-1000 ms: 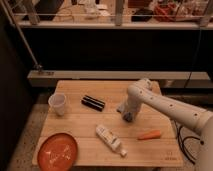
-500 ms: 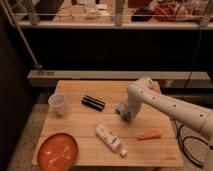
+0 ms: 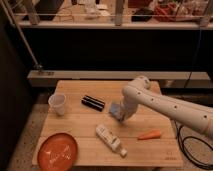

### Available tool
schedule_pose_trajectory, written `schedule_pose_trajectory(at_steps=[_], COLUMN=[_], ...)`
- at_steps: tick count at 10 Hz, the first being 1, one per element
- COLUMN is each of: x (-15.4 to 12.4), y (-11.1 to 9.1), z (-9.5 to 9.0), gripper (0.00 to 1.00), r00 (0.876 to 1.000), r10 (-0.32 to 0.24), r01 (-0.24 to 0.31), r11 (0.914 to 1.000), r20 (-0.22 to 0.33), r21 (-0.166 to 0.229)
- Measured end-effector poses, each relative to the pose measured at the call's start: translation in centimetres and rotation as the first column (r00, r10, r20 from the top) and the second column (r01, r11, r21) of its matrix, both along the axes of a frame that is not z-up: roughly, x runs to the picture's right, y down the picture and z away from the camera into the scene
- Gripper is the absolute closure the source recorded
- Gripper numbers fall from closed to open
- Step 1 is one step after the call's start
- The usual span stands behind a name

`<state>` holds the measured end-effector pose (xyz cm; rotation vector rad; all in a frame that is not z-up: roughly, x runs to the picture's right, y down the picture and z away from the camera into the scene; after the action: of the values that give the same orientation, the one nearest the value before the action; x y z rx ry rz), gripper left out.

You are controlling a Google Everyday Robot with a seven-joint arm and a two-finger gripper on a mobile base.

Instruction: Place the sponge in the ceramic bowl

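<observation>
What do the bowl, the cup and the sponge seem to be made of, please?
Bowl: probably glazed ceramic; orange-red and smooth, with pale marks inside.
Cup: likely thin plastic; white and slightly translucent.
Sponge: seemingly soft foam; a matte blue pad, though its texture is unclear.
The gripper is shut, low at the sponge's right side, above the table.

Wooden table, glossy ceramic bowl

I see a white cup by the table's left edge and a black block mid-table. A white tube and an orange stick lie nearer its front edge.
</observation>
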<state>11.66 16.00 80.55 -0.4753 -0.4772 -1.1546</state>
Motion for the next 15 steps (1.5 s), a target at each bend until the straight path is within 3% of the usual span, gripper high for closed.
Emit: schedule_pose_trajectory(at_steps=[4, 8, 9, 15], x=[-3.3, -4.9, -6.4, -11.1], y=[0.9, 1.5, 1.8, 3.0], z=[-3.0, -4.8, -5.6, -8.5], gripper=[1.0, 1.0, 1.0, 1.0], r00=[0.997, 0.991, 0.989, 0.969], r10=[-0.061, -0.104, -0.114, -0.19], r01=[0.06, 0.101, 0.11, 0.18], r11=[0.9979, 0.994, 0.9928, 0.9808], r20=[0.05, 0.086, 0.097, 0.158], r21=[0.025, 0.043, 0.049, 0.075])
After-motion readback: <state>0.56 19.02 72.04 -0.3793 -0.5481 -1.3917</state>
